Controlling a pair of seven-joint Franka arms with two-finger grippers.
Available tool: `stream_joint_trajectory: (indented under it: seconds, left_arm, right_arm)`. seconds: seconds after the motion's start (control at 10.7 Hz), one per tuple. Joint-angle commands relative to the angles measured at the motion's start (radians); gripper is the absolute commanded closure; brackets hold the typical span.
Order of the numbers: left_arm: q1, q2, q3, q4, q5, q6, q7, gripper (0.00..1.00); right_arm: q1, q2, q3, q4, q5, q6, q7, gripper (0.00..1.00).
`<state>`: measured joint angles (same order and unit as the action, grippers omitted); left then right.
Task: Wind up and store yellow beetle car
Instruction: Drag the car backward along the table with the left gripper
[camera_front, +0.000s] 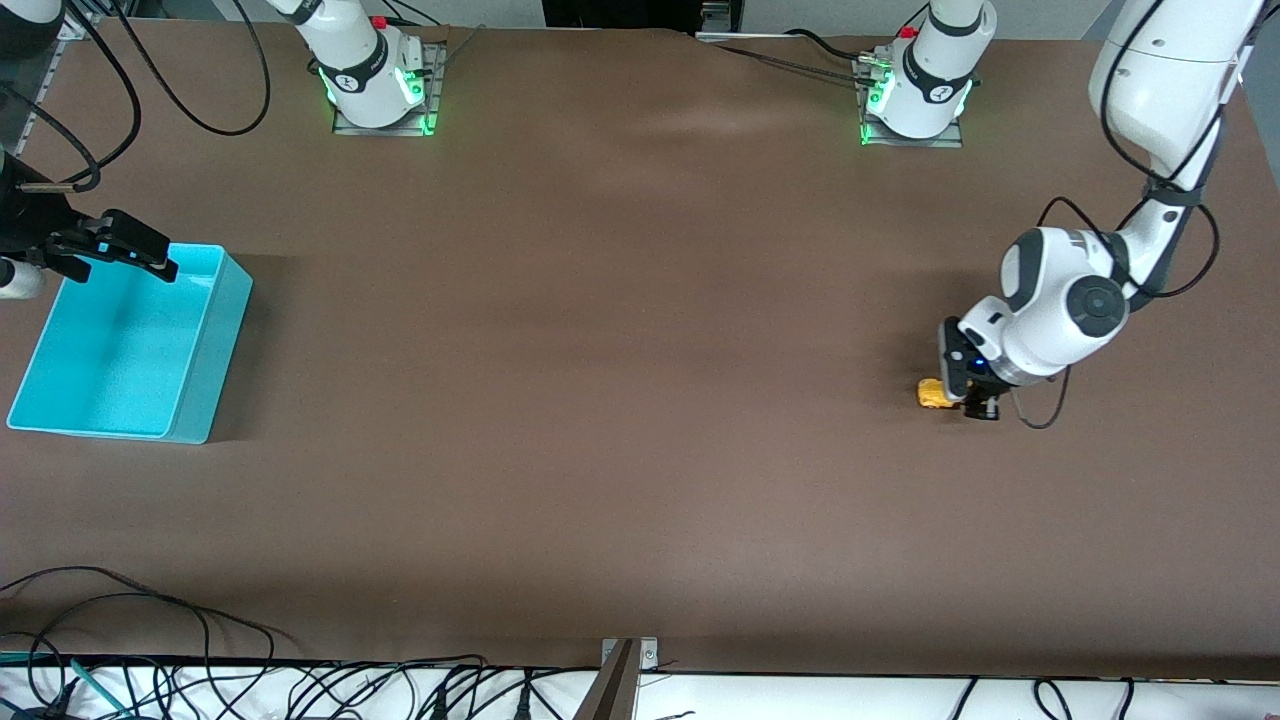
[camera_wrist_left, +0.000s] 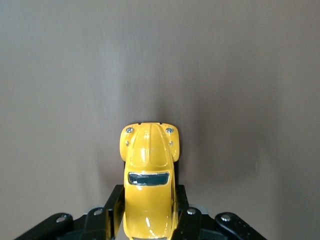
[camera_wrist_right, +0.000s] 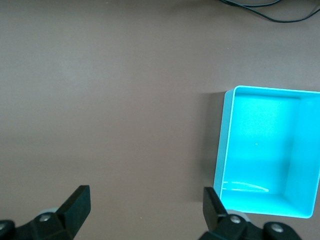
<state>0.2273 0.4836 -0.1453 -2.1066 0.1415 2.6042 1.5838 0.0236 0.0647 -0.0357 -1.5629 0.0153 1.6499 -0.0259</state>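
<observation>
Contact is already made at the left arm's end of the table: the left gripper (camera_front: 968, 392) is down at the surface with its two fingers (camera_wrist_left: 116, 204) pinched against the flanks of the car (camera_wrist_left: 149, 187), so the toy is held by its rear half while its rounded nose and headlights poke out ahead of the claw. That hold looks sensible for winding, since gripping the body sides would leave the wheels free to bear on the mat as the car is dragged; whether the wheels press on the surface just now cannot be told. Measured from the bin (camera_front: 205, 345), the car (camera_front: 931, 393) sits well apart, a bit over half the visible table length away toward the left arm's end and about level with the bin's nearer edge. The right gripper (camera_front: 120, 250) waits over the bin's upper rim with its fingers (camera_wrist_right: 76, 206) spread wide and nothing between them, probably parked out of the way. Underfoot is a plain brown mat (camera_front: 600, 400), matte and unmarked, likely grippy enough for small wheels. Cables trail along the table's nearer edge, and both arm bases glow green.
</observation>
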Motion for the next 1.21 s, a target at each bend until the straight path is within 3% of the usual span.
stream_joint_trajectory:
  seconds: [0.0, 0.56, 1.12]
  left_arm:
    - [0.097, 0.065, -0.004, 0.022, 0.027, 0.002, 0.105, 0.96]
    - [0.193, 0.072, 0.000, 0.054, 0.027, 0.002, 0.212, 0.96]
    - [0.214, 0.075, 0.000, 0.071, 0.027, 0.002, 0.231, 0.92]
  right_arm:
    - [-0.004, -0.008, 0.002, 0.001, -0.017, -0.002, -0.003, 0.00]
    - [-0.004, -0.006, 0.002, 0.001, -0.017, -0.002, -0.003, 0.00]
    - [-0.004, -0.006, 0.000, 0.001, -0.017, -0.002, -0.003, 0.00]
